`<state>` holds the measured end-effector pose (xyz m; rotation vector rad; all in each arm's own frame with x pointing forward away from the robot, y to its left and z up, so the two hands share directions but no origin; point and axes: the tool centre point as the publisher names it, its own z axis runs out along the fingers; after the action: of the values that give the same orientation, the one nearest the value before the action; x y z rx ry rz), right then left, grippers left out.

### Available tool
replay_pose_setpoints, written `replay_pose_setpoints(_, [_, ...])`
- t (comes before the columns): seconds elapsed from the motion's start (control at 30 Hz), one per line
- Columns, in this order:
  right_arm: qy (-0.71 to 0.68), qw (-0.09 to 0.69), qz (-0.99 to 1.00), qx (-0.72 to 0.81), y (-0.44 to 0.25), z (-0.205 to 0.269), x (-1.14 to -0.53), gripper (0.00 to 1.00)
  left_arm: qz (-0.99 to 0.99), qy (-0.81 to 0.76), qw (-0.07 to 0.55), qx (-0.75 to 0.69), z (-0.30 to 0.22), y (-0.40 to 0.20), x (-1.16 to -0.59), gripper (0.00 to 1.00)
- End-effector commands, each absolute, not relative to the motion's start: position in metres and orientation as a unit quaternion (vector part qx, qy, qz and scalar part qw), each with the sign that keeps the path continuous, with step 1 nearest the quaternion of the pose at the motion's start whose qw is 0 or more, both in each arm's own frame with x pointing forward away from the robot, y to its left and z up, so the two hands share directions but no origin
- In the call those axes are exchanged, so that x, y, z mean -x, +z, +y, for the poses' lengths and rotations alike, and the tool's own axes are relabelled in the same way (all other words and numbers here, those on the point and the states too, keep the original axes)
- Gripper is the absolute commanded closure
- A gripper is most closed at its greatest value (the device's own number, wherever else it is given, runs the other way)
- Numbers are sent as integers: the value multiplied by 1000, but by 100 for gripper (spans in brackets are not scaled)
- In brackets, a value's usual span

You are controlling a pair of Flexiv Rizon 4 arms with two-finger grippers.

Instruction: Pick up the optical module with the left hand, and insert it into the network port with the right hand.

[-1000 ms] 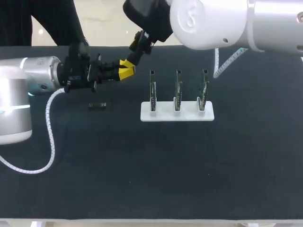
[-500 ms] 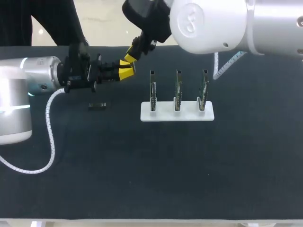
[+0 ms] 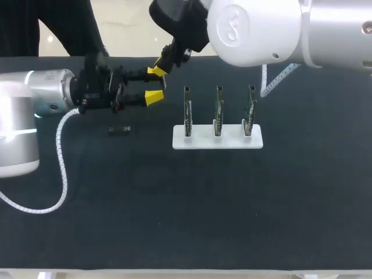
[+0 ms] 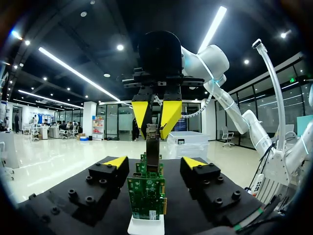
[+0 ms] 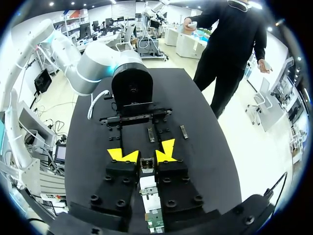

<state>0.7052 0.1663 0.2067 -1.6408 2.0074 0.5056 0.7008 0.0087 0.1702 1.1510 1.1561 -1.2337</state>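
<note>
1. Module (image 4: 152, 149) is clamped in the right gripper (image 4: 153, 130), a finger on each side of its top end, and hangs below the tips, off the table.
2. Left gripper (image 3: 151, 85) is spread wide with one finger on either side of the module. Neither finger touches it in the left wrist view.
3. Both grippers meet over the far left of the table (image 3: 192, 203). The left arm comes in level from the left, the right arm angles down from the far side.
4. Rack (image 3: 217, 140) sits just right of the grippers: a white base with three boards (image 3: 218, 110) upright in a row.
5. In the left wrist view the nearest board stands ahead of the left gripper, in line with the module.
6. Small dark part (image 3: 119, 129) lies flat on the table, just near-side of the left gripper and left of the rack.
</note>
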Motion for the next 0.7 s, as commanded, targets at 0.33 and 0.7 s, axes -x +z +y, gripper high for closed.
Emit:
replay_pose_setpoints(0.33, [184,244,735,605,208,164,-714,100,543,-454,452,-544,49,180,-716,0])
replay_pose_setpoints(0.7, [182,241,739,603,209,168,-719,100,567,-396,357,-628,118,182,-733,0])
